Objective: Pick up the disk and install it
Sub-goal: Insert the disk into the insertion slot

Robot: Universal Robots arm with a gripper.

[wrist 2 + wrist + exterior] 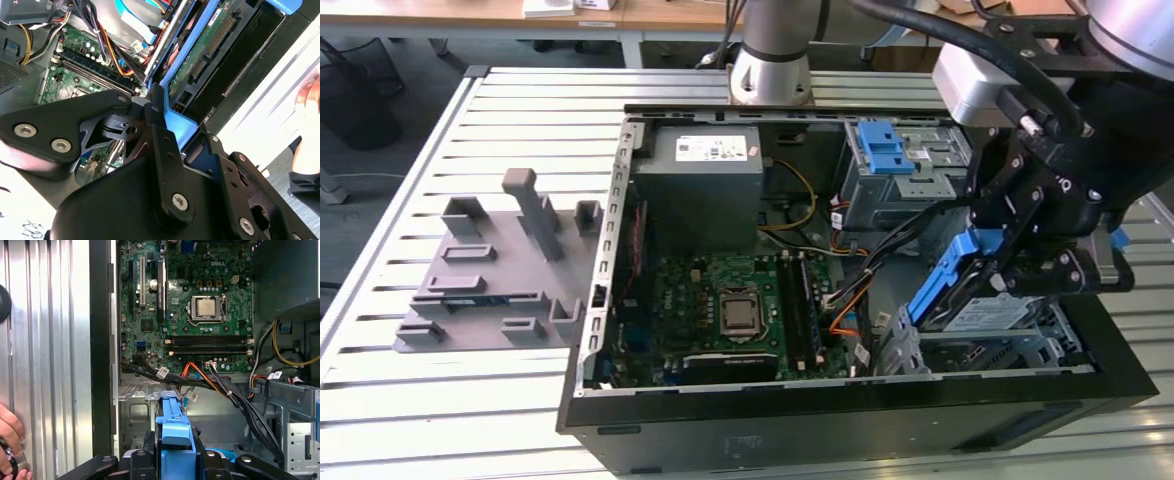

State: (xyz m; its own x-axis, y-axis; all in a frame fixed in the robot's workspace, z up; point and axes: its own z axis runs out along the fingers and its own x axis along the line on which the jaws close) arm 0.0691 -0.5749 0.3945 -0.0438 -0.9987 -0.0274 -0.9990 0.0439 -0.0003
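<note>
The disk (pixel 983 316), silver with a white-and-blue label and blue rails, hangs tilted over the metal drive bay (pixel 947 356) in the front corner of the open computer case, at the exterior view's right. My gripper (pixel 1034 268) is shut on it from above. In the second wrist view the disk's green underside (pixel 207 52) and blue bracket (pixel 175 125) run out from between the black fingers (pixel 160 135). In the first wrist view the blue bracket (pixel 175 432) sits between the gripper's (pixel 175 462) two finger links, above the bay's floor.
Inside the case (pixel 854 410) lie the motherboard (pixel 720 310), a grey power-supply box (pixel 707 175), a drive cage with a blue latch (pixel 887 150), and cable bundles (pixel 854 285) beside the bay. A grey fixture (pixel 507 270) sits on the slatted table. A person's hand (pixel 10 440) rests beside the case.
</note>
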